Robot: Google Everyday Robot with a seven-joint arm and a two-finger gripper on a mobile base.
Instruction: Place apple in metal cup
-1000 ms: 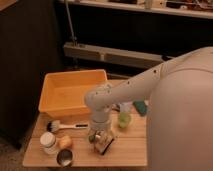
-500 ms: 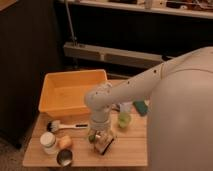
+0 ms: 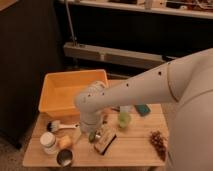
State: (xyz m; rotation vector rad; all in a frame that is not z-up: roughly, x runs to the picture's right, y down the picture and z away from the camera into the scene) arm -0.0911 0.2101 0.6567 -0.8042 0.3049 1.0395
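Yellow-orange apple (image 3: 65, 142) sits on the wooden table (image 3: 134, 151), front-left, just right of the white jar (image 3: 48, 142) and just behind the metal cup (image 3: 64, 158). Cup is at the table's near edge, mouth up, nothing visible inside. Gripper (image 3: 95, 135) hangs low just right of the apple, close to a dark flat packet (image 3: 106, 144); it's spread open. It doesn't look to be on the apple.

Risks:
- apple is round, so an off-centre grab could roll it into the jar or the cup
- cup is about apple-width and at the edge, so a nudge on approach could tip it off the near side
- brush (image 3: 56, 126) lies just behind the apple and crowds that side

Room: tight on the left, with the yellow bin (image 3: 55, 85) behind. Open wood lies right of the packet, toward the green cup (image 3: 124, 119).
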